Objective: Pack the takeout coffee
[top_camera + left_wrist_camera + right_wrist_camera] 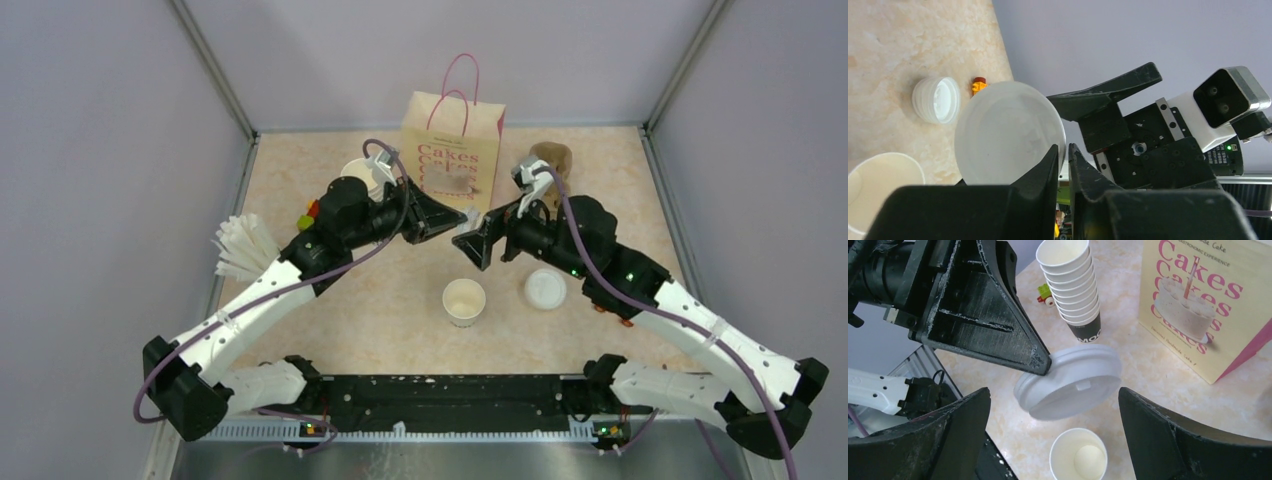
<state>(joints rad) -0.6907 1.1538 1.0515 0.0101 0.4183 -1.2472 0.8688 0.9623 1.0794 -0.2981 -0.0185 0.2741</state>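
One lidless takeout coffee cup (464, 300) stands nearest the arm bases, mouth up, long axis vertical. A short lid stack (545, 288) sits at its 3 o'clock.

Beyond it, toward 12 o'clock and raised, the left gripper (457, 216) pinches the rim of a white plastic lid (1068, 382), held tilted. The right gripper (472, 240) is spread wide, its fingers flanking the lid without contact. The cup lies at 6 o'clock from the lid and lower. The right gripper is judged marginally nearer.

Farthest, at 12 o'clock, is the paper bag (452, 150), printed "Cakes" repeatedly. On the cup stack (1073, 290) the bottom cup reads "MOC"; the rest is hidden.
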